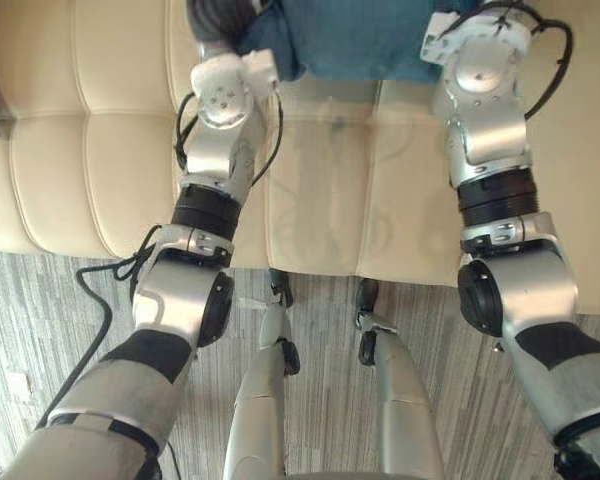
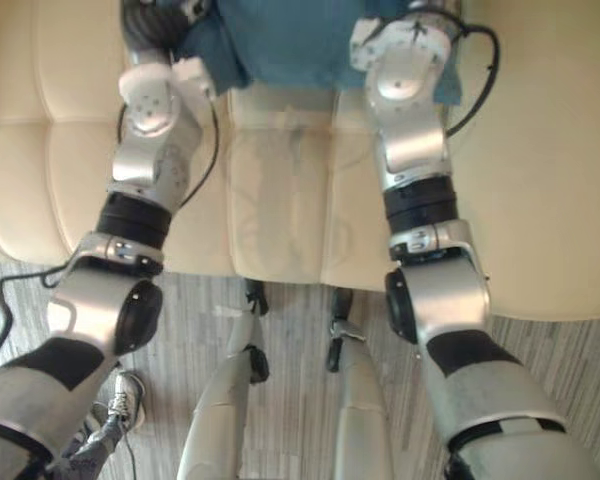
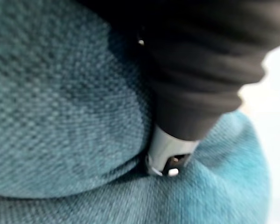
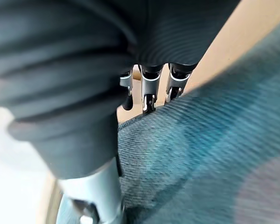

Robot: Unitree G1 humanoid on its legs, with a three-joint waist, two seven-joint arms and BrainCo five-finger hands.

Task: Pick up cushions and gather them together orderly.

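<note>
Teal cushion (image 1: 355, 40) lies far back on the cream sofa (image 1: 90, 150) seat, flanked by both hands. My right hand (image 4: 148, 88) is letting go of its edge. My left hand (image 3: 164, 150) is buried in the fabric, so I cannot tell its grip.

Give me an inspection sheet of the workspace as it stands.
surface: cream tufted sofa seat.
job's things: one teal cushion at the far side of the seat, between both hands.
clutter: nothing seen.
hands: left hand pressed into the cushion, its grip can't be told; right hand letting go of the cushion's edge, fingers behind it, thumb on the near face.
cables: black cables along both arms, one trailing down to the floor at the robot's left.
surroundings: grey striped floor in front of the sofa; a shoe on it at the robot's left.
</note>
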